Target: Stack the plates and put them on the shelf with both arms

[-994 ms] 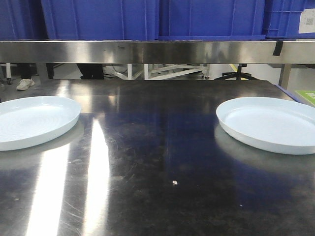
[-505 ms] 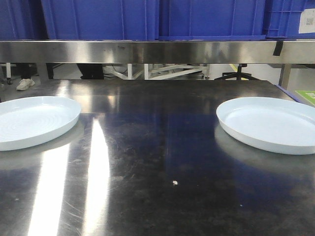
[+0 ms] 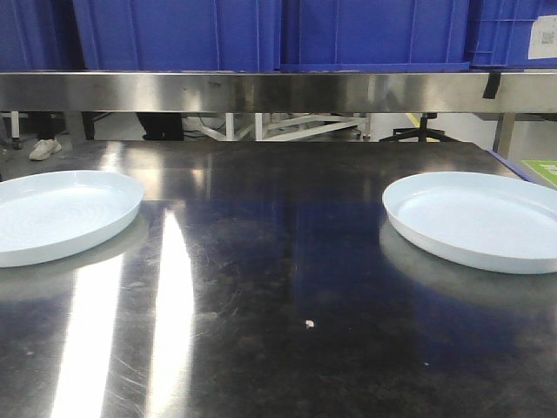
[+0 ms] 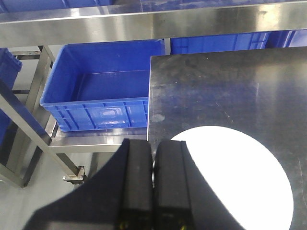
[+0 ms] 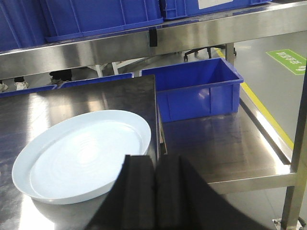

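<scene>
Unmoved, left plate (image 3: pixel 61 213) and right plate (image 3: pixel 474 218) well apart, at opposite table (image 3: pixel 278 261) edges

closed left pincer (image 4: pixel 153 179), plate (image 4: pixel 235 182), blue bin (image 4: pixel 100 91)

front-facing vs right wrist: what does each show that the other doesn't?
Front-facing only: the left plate, lying on the steel table well apart from the right plate. No gripper is in view. Right wrist only: the right gripper, fingers closed together on nothing, and an open blue bin on a lower steel surface beside the table. Both: the right plate, the table, and the steel shelf carrying blue bins.
</scene>
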`<action>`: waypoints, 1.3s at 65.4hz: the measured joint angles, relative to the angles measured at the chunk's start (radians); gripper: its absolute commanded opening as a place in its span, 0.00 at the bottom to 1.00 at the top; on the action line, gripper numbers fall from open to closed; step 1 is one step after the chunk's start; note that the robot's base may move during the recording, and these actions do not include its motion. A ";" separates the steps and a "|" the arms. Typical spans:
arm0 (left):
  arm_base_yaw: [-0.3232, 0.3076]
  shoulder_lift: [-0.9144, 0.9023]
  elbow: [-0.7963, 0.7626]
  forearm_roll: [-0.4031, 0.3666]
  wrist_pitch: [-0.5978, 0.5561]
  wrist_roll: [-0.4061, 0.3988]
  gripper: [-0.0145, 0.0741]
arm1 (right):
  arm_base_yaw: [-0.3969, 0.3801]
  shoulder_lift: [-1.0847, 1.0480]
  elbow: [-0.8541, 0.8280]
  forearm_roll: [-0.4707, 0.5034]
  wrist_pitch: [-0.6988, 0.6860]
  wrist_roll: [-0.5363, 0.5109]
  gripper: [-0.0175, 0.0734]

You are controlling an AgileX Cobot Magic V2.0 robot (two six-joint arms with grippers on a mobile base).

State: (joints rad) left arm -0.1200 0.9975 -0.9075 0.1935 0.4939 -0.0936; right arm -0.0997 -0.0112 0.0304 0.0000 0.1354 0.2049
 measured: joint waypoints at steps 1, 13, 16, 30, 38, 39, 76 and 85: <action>0.000 0.000 0.000 0.000 0.000 0.000 0.26 | 0.000 0.000 0.000 0.000 0.000 0.000 0.25; 0.000 0.000 0.000 0.000 0.000 0.000 0.26 | 0.000 0.000 0.000 0.000 0.000 0.000 0.25; 0.000 0.000 0.000 0.000 0.000 0.000 0.26 | 0.000 0.000 0.000 0.000 0.000 0.000 0.25; 0.000 0.000 0.000 -0.013 0.000 0.000 0.26 | 0.000 0.000 0.000 0.000 0.000 0.000 0.25; 0.000 0.000 0.000 -0.022 0.000 0.000 0.26 | 0.000 0.000 0.000 0.000 -0.042 0.000 0.25; -0.001 0.000 0.000 -0.022 0.000 0.000 0.26 | 0.000 0.000 0.000 0.000 -0.049 0.000 0.25; -0.001 0.000 0.000 -0.043 0.035 0.000 0.26 | 0.002 0.469 -0.479 0.000 0.239 -0.089 0.25; -0.001 0.000 0.000 -0.056 0.040 0.000 0.26 | 0.018 0.661 -0.587 0.000 0.191 -0.110 0.25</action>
State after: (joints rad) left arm -0.1214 0.9975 -0.9075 0.1372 0.5341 -0.0936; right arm -0.0814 0.6501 -0.5563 0.0000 0.3259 0.0953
